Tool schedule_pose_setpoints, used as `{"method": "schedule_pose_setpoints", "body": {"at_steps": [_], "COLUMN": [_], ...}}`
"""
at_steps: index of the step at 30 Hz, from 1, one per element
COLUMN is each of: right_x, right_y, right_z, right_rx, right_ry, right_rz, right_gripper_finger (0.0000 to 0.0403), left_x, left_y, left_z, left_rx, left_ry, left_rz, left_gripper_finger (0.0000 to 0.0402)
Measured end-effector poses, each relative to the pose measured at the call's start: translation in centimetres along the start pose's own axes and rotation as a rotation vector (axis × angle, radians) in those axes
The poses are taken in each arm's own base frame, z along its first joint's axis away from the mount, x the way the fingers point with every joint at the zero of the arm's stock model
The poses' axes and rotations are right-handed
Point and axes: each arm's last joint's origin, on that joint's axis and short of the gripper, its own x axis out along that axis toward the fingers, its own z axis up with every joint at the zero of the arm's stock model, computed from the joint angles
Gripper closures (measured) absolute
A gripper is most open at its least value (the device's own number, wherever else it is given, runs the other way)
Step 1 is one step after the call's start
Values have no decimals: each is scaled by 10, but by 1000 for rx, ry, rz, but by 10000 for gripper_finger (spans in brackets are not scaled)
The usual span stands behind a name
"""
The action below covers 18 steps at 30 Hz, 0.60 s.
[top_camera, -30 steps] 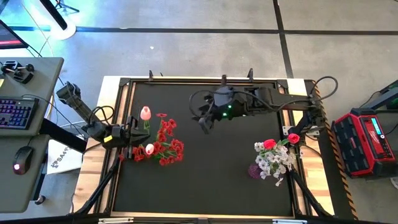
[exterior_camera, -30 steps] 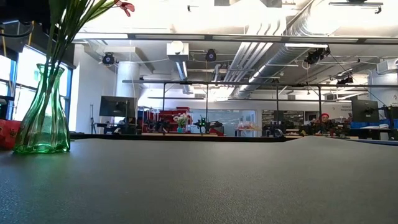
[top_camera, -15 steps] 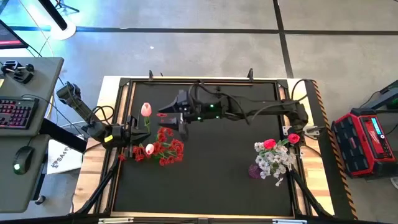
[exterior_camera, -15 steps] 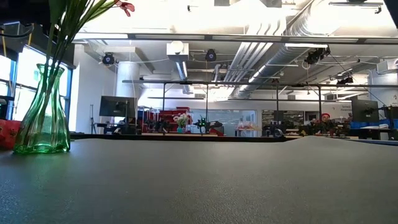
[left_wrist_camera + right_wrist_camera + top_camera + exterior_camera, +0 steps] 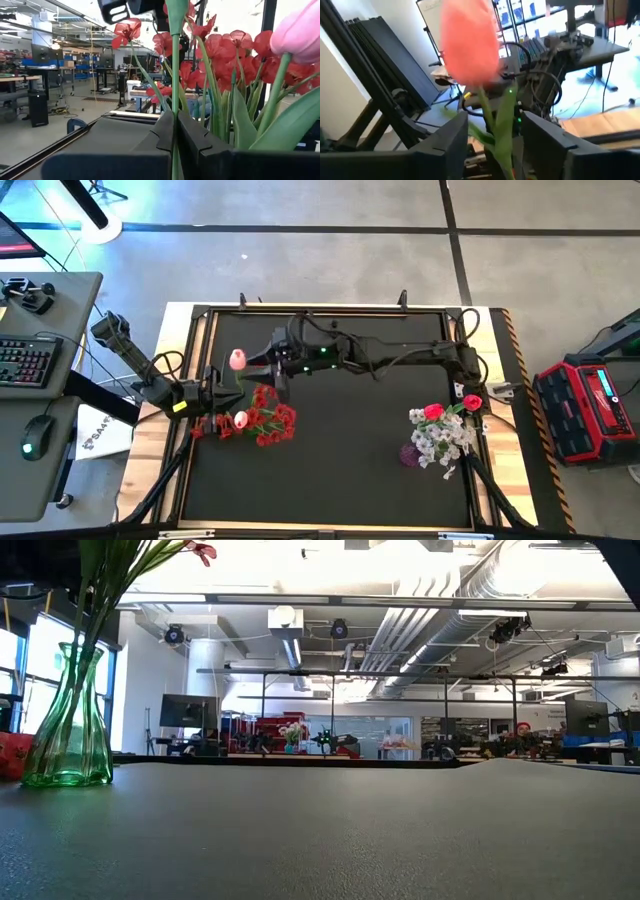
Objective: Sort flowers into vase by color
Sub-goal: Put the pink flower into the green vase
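The left pincer (image 5: pixel 212 389) is gripping a green stem (image 5: pixel 175 95) tightly. The right pincer (image 5: pixel 492 137) is standing open around the pink tulip (image 5: pixel 470 45) stem, not yet clamping it.

right arm stretched far across toward the left side, right gripper (image 5: pixel 262 363) with jaws parted, left arm angled in from the left edge, left gripper (image 5: pixel 215 392) with jaws closed tight

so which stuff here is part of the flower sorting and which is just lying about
Part of the job:
- pink tulip, stem between right pincer fingers
- red blossoms
- green vase
- white blossoms
- left pincer, shut on a stem

Lying about:
- keyboard
- mouse
- red case
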Motion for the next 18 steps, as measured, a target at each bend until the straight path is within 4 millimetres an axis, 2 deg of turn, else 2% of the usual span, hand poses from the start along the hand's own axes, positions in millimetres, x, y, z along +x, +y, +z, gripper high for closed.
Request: {"method": "schedule_pose_setpoints", "body": {"at_steps": [12, 18], "right_x": [1, 3], "right_y": [-4, -6], "right_z": [3, 0], "right_rx": [12, 12], "right_ry": [-34, -29], "right_rz": [12, 0], "right_gripper_finger": [316, 325], "left_x": [0, 0], "left_y": [0, 0], "left_z": [-1, -1], "left_rx": [10, 13], "left_ry": [12, 14], "left_rz": [19, 22], "left_gripper_finger": [401, 401]}}
